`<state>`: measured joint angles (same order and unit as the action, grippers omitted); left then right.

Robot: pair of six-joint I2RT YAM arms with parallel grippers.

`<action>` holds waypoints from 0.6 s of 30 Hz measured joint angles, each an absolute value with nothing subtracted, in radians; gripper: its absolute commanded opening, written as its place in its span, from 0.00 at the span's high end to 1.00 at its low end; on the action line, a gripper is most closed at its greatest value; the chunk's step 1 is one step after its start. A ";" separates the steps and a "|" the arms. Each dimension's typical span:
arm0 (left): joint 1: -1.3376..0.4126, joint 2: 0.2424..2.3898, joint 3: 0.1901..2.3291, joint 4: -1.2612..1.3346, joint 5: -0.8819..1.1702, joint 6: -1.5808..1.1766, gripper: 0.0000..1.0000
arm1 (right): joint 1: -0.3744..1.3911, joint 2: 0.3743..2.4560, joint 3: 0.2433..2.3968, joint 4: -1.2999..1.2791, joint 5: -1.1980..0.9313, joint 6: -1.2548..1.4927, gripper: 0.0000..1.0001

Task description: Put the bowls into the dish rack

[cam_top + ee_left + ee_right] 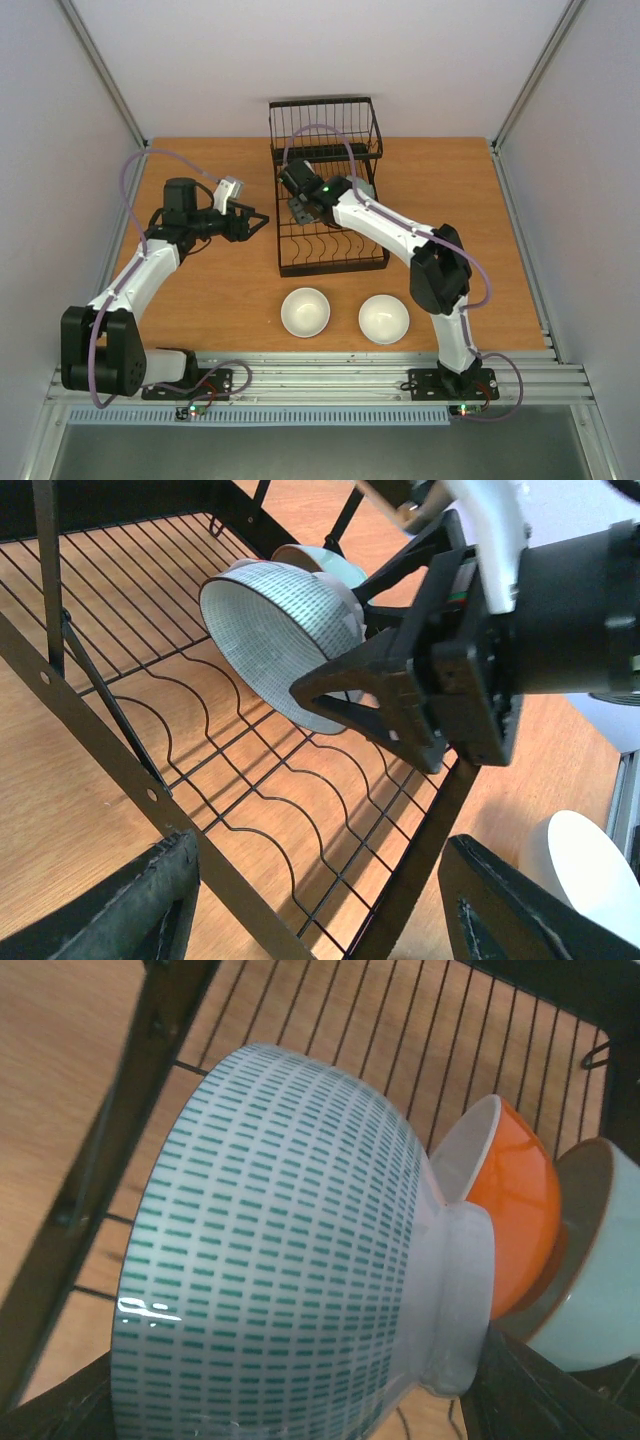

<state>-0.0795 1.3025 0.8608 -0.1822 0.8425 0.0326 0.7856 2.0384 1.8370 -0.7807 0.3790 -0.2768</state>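
The black wire dish rack (283, 255) stands mid-table. My right gripper (300, 203) reaches into its flat tray and is shut on a bowl with a green dash pattern (290, 1250), one finger (370, 695) across its mouth and the other at its foot. That patterned bowl (270, 640) is held tilted above the wires. Behind it lean an orange bowl (515, 1210) and a pale mint bowl (600, 1260). Two white bowls (305, 311) (383, 318) sit on the table in front of the rack. My left gripper (258, 222) hangs open and empty at the rack's left side.
The rack's taller basket section (325, 125) rises at the far end. In the left wrist view the rack's frame bar (130, 770) crosses just ahead of my left gripper (320, 905), and one white bowl (590, 870) shows at the lower right.
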 measured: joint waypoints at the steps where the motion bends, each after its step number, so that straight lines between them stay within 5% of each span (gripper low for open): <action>1: -0.080 1.304 0.861 -0.182 0.842 0.033 0.35 | 0.787 2.053 1.848 -0.786 0.395 -0.284 0.99; 18: -0.080 1.327 0.861 -0.183 0.849 0.033 0.35 | 0.859 2.321 2.046 -0.840 0.662 -0.401 0.99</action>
